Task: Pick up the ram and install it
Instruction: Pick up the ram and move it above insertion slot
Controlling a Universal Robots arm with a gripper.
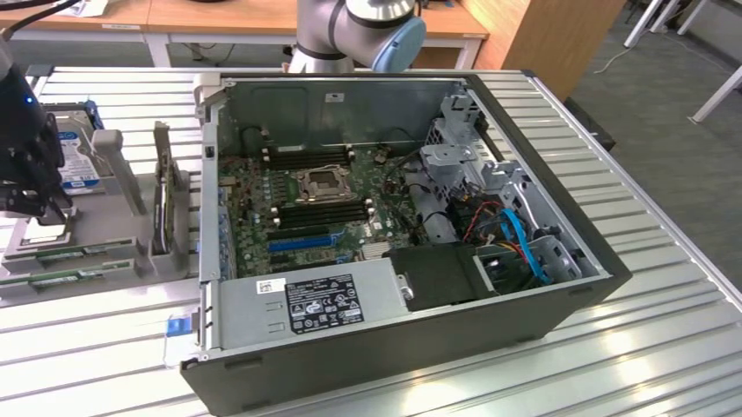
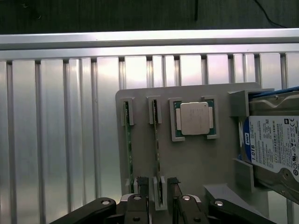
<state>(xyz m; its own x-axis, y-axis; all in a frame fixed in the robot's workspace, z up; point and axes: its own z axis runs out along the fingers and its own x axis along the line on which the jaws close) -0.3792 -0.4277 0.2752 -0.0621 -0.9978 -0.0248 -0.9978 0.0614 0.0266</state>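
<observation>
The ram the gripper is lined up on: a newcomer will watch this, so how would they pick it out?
Find the grey holder on the slatted table, beside the hard drive. Two thin green sticks stand on edge in its slots; the ram is the one nearer the square processor, with the open gripper over its end.

Arm [image 1: 347, 30]: base section stands upright at the far side in the exterior view, grey tube, blue cap [image 1: 400, 43] on the joint. Wrist [image 1: 26, 130] hangs at the exterior view's left edge, dark housing pointing straight down. Pincer [image 2: 158, 186] in the wrist view faces straight down, jaws partly open. The two dark fingers [image 2: 142, 185] run parallel with a clear gap between them. Black linkage bars [image 2: 88, 212] fan out on both sides, with silver pivot bolts [image 2: 186, 198] showing at the knuckles.
</observation>
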